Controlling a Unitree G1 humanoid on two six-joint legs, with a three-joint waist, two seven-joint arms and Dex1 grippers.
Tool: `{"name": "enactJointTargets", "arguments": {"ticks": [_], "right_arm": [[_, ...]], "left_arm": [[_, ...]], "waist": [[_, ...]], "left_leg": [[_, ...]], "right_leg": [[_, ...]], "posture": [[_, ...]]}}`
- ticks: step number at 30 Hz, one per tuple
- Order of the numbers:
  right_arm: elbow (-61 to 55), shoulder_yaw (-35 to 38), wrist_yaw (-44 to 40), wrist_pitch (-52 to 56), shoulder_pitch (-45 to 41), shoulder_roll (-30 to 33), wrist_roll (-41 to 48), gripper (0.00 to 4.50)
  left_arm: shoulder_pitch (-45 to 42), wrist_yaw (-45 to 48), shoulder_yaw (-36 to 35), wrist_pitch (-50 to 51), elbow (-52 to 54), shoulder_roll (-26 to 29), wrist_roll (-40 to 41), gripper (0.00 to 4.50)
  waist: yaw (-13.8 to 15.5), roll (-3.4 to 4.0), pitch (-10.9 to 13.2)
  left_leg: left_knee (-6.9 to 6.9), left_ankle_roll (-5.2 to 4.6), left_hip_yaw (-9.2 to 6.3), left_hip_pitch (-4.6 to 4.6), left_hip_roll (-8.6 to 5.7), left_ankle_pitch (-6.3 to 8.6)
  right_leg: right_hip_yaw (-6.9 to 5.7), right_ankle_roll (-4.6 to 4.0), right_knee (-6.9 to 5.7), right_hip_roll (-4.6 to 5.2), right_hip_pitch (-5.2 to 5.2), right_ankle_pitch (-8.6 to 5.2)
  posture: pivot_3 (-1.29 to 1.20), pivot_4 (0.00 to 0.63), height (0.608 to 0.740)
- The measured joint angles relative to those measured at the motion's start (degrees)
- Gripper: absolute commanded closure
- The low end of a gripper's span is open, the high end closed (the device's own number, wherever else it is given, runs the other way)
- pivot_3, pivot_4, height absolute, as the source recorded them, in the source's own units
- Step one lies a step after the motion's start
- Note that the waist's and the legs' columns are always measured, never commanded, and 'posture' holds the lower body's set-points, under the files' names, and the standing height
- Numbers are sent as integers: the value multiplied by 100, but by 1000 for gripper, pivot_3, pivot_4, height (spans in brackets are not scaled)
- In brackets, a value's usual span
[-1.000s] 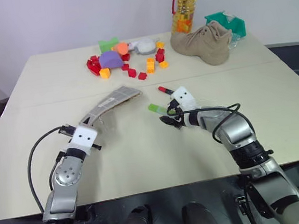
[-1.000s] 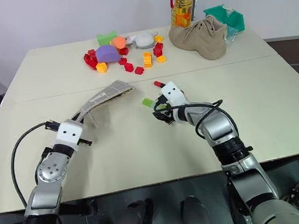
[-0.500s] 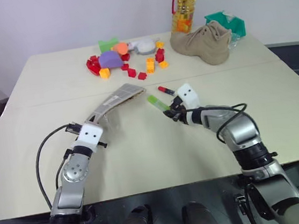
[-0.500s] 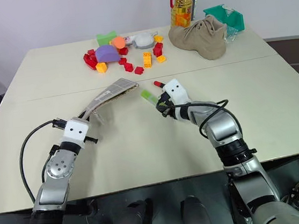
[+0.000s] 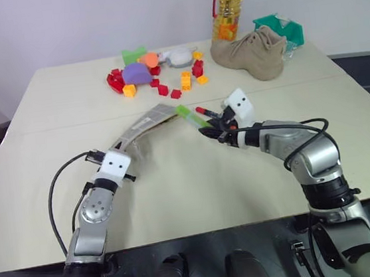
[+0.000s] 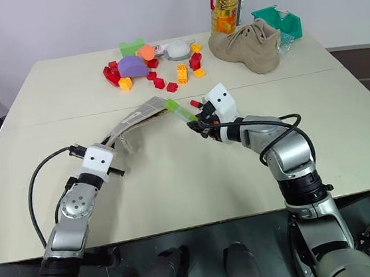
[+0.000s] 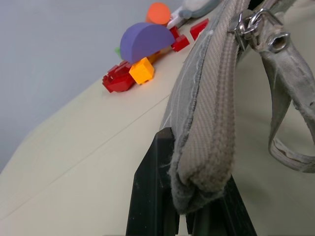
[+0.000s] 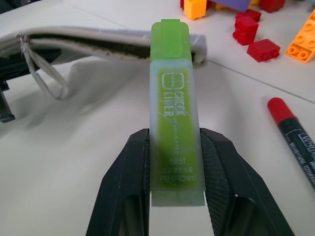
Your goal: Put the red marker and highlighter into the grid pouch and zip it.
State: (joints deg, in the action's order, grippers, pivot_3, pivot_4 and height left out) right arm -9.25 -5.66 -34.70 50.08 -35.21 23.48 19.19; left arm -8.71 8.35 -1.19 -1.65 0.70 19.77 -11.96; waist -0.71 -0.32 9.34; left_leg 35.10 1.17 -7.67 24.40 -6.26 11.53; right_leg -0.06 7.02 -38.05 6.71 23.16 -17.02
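Pouch first: my left gripper (image 7: 184, 216) is clamped on the near end of the grid pouch (image 5: 144, 124) so that the zipper edge is held up off the table (image 5: 178, 199) and its mouth gapes toward my other arm. Just past the pouch's far end, my right gripper (image 8: 172, 162) pinches the highlighter (image 8: 173, 113) by its rear, cap pointed at that opening, while the red marker (image 5: 203, 111) lies flat on the table just beside the pouch's far end, under the right gripper. Bare tabletop runs alongside the pouch for an approach, I judge, and the toy blocks (image 5: 158, 75) and shoe (image 5: 255, 50) sit well beyond it, out of the way.
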Motion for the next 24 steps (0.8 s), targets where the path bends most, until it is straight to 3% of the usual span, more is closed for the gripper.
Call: {"name": "enactJointTargets", "arguments": {"ticks": [24], "right_arm": [[8, -261, -122, 7, 79, 28, -18, 3637]], "left_arm": [[1, 12, 38, -5, 1, -77, 6, 4500]], "waist": [[3, 0, 0]], "left_leg": [[2, 0, 0, 0, 0, 0]], "right_leg": [[0, 0, 0, 0, -1, 0]], "posture": [[0, 150, 740]]}}
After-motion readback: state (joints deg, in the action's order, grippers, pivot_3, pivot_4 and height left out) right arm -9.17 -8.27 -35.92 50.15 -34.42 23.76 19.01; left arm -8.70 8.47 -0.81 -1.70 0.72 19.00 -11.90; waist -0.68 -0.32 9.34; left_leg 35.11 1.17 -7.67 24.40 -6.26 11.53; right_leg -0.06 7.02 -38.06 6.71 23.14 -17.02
